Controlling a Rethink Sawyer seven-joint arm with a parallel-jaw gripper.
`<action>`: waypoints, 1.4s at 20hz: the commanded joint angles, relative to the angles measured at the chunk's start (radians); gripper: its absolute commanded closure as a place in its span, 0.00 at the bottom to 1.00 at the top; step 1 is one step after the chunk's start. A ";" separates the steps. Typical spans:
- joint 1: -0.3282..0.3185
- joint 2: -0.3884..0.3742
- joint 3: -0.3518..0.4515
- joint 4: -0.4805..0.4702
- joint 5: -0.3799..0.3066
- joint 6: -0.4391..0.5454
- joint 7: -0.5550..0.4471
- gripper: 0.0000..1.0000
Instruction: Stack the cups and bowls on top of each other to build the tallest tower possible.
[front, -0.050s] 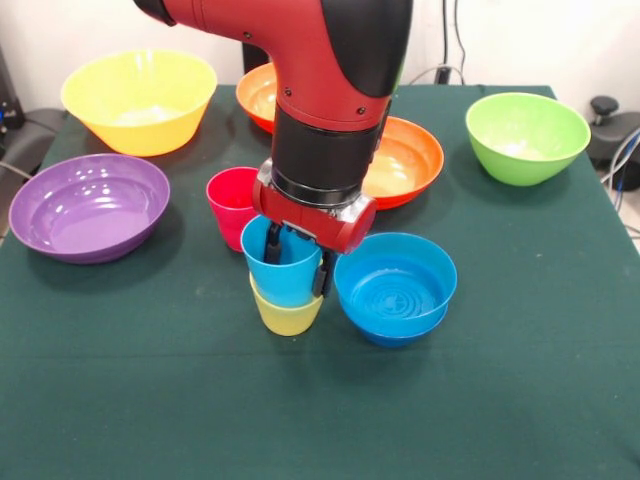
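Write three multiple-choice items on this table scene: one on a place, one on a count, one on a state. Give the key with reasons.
1. Where is the light blue ribbed plastic cup?
A. Inside the purple bowl
B. Nested in the translucent yellow plastic cup
C. Lying on its side on the cloth

2. How many orange glossy plastic bowls show?
A. Two
B. Four
C. None

3. How does the gripper stand?
A. Far above the table
B. Resting in the green bowl
C. Down at the light blue cup, one of its fingers inside the rim

Key: 1 B, the blue cup sits upright in the yellow one. 2 A, one orange bowl lies beside the arm, another behind it. 3 C, a dark finger dips into the cup, another runs outside its wall.
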 joint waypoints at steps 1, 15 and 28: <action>0.008 0.001 0.059 0.076 0.011 0.037 0.127 0.00; -0.002 -0.038 0.077 0.075 0.020 0.040 0.107 0.00; -0.006 -0.077 0.081 0.060 0.024 0.109 0.088 0.00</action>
